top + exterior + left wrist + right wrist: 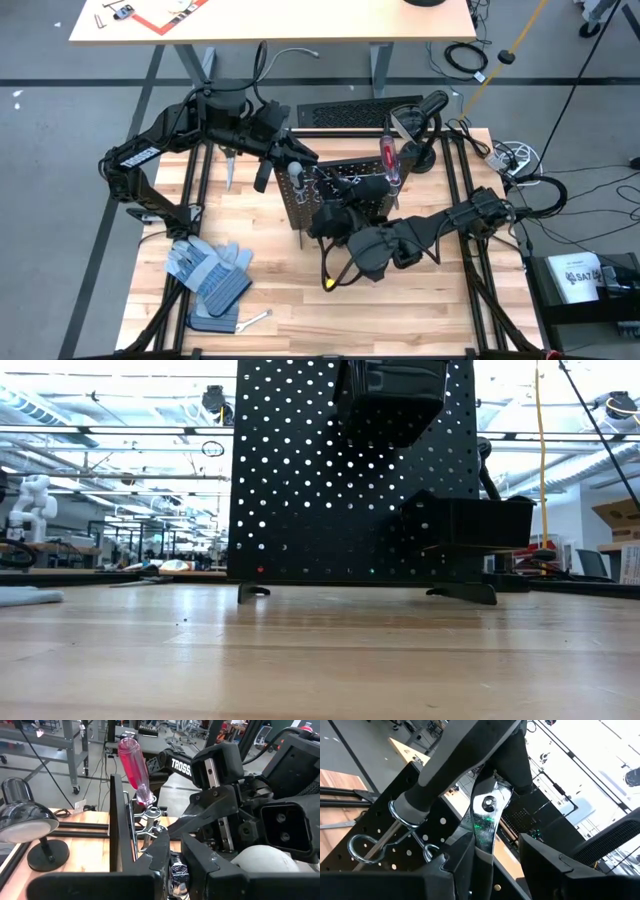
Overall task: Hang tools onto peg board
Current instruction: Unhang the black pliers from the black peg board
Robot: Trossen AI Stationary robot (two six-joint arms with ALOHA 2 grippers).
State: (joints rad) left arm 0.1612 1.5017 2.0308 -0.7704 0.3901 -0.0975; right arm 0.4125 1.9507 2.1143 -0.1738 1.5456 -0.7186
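Black perforated peg board (330, 490), red-handled screwdriver (134, 767), blue-grey gloves (208, 272), pale striped wood bench (300, 300), black-and-silver pliers (485, 827)

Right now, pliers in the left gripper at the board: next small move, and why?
Probably ease the right gripper onto the pliers and close it to take them over: the left gripper grips them beside the hung grey-handled screwdriver, and the red screwdriver hangs too.

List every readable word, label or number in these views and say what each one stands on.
"TROSS", cut off by the right gripper: white letters on a dark robot arm link in the left wrist view.
"SA7..." on a white label right of the table: partly legible, the rest too small.
White lettering on the left arm: too small to read.
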